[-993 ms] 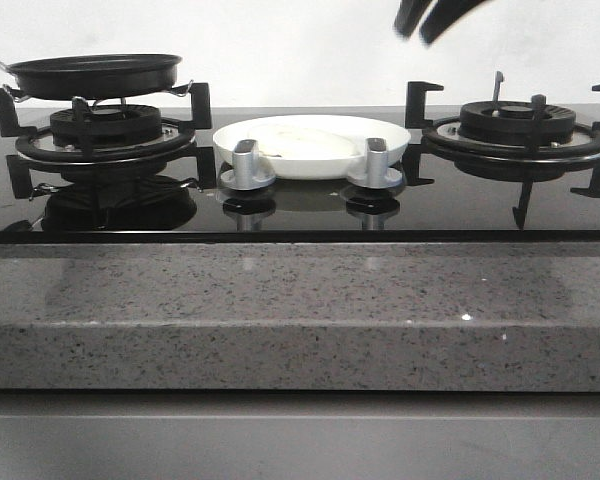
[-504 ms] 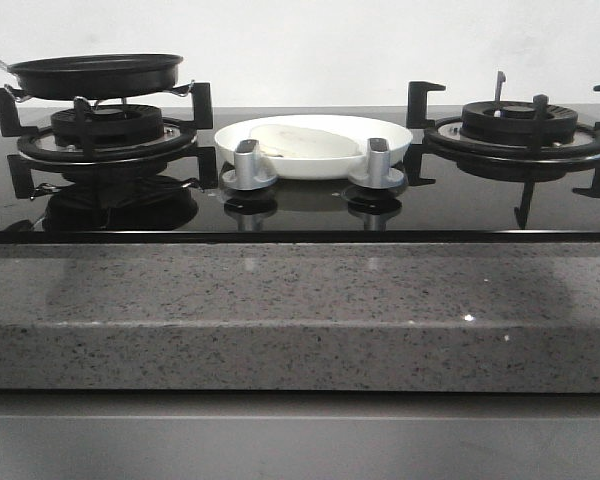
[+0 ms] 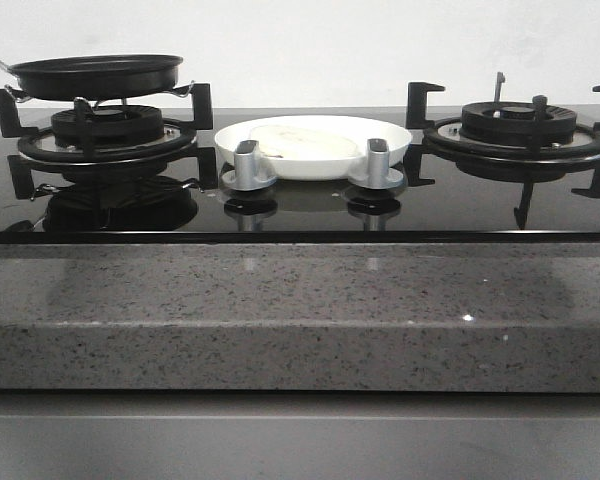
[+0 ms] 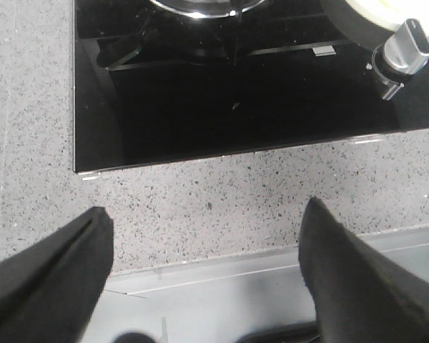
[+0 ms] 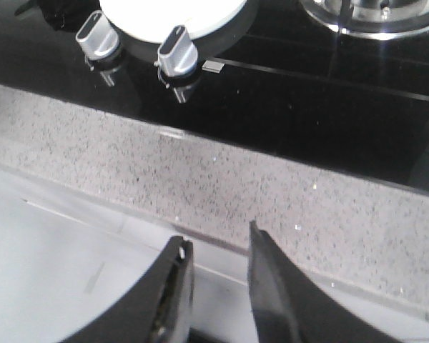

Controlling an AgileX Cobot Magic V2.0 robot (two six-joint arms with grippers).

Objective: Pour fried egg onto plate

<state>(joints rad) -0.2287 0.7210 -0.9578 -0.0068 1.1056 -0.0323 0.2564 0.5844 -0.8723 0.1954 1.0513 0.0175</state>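
— So, where has the fried egg [image 3: 302,142] ended up?

— In the plate [image 3: 380,128], pale cream face up, lying a little toward the plate's left side. The plate sits on the black glass hob surface [image 3: 460,205], between the two burners and just behind the two silver knobs [image 3: 248,165].

— And the pan?

— The black frying pan [image 3: 95,75] rests on the left burner grate [image 3: 105,135], level.

— Anything different from a second ago?

— Yes. Back then a dark tool tip showed at the top of the front view, above the right burner [image 3: 515,125]. Half a second ago it was already gone, and the front view now shows neither arm. Egg, plate and pan have not shifted.

— What about the tools themselves?

— The left tool [image 4: 204,250] hangs over the speckled stone edge [image 4: 222,207] in front of the hob, its jaws spread wide and holding nothing. The right tool [image 5: 218,268] hangs over the same stone edge further along, jaws apart by a narrow gap, also with nothing between them.
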